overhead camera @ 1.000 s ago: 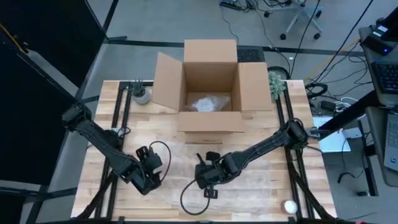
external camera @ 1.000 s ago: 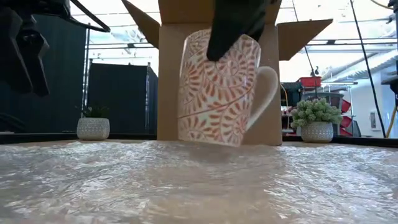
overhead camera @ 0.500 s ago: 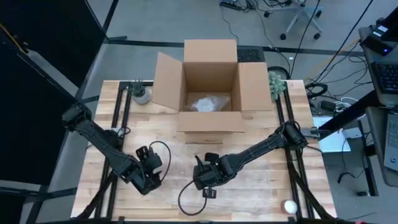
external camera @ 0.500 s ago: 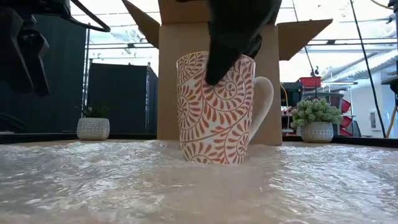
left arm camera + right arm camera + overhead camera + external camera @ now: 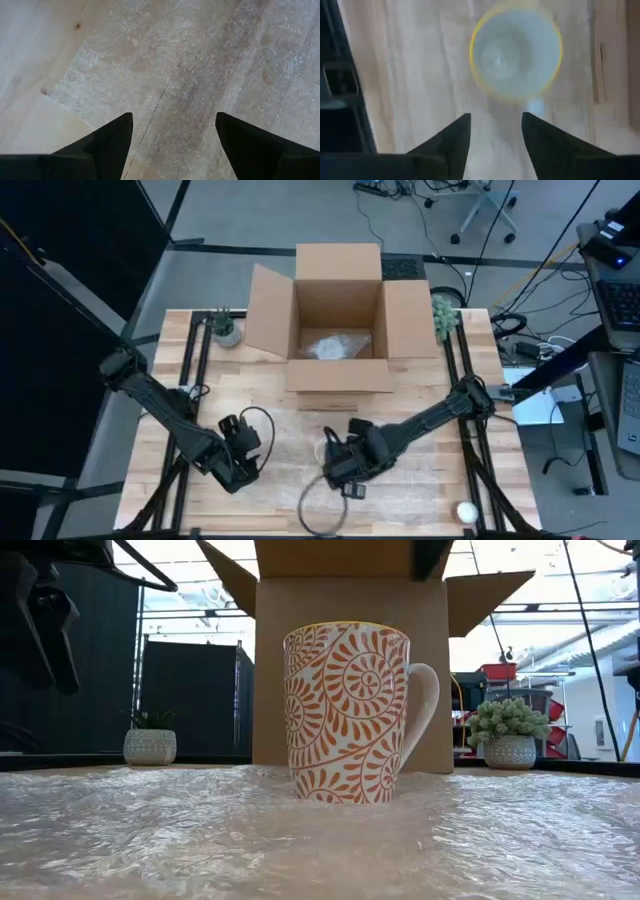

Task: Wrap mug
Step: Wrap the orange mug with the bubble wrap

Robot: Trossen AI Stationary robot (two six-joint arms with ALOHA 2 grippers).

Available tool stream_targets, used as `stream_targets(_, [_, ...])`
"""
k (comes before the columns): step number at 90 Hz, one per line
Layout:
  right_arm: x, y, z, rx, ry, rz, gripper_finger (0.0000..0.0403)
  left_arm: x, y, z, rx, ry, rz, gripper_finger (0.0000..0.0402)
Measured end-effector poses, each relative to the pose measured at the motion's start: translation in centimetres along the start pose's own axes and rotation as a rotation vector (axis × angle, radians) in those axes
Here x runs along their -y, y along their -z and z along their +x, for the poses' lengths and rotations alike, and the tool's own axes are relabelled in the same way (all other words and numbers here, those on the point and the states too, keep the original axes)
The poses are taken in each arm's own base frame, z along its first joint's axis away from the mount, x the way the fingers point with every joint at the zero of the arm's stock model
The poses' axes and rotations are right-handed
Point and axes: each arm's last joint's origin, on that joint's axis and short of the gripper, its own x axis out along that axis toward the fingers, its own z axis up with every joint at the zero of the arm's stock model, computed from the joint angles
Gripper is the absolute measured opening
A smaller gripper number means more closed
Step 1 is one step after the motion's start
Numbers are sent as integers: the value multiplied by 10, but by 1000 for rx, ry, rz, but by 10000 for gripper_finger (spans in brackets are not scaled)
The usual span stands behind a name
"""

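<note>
One mug (image 5: pixel 347 712) stands upright on bubble wrap (image 5: pixel 200 75) near the table's middle, unwrapped; both grippers, left (image 5: pixel 172 135) and right (image 5: pixel 495 132), are released.

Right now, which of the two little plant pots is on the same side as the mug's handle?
The plant with pale, bushy leaves in the white pot, on the low view's right, beside the cardboard box. The mug handle points toward it; the other plant sits on the far side.
</note>
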Motion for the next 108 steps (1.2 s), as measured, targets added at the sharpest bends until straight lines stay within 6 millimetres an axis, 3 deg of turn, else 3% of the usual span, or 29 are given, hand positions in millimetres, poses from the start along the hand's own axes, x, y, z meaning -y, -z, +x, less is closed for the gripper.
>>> stream_targets(25, [-22, 59, 31, -126, 233, 152, 165, 2, -1, 0, 12, 24, 19, 273])
stream_targets(41, [-16, 103, 31, -88, 286, 335, 166, 7, -3, 0, 29, 64, 46, 273])
stream_targets(60, [7, 167, 34, 8, 189, 636, 166, 6, -3, 0, 28, 61, 46, 273])
stream_targets(77, [22, 219, 55, 41, 25, 883, 171, 6, -3, 0, 27, 62, 45, 273])
stream_targets(93, [24, 246, 82, 24, -78, 972, 207, 6, -4, 0, 27, 61, 42, 273])
stream_targets(108, [26, 254, 88, 19, -79, 1003, 239, 6, -5, 1, 25, 61, 38, 273])
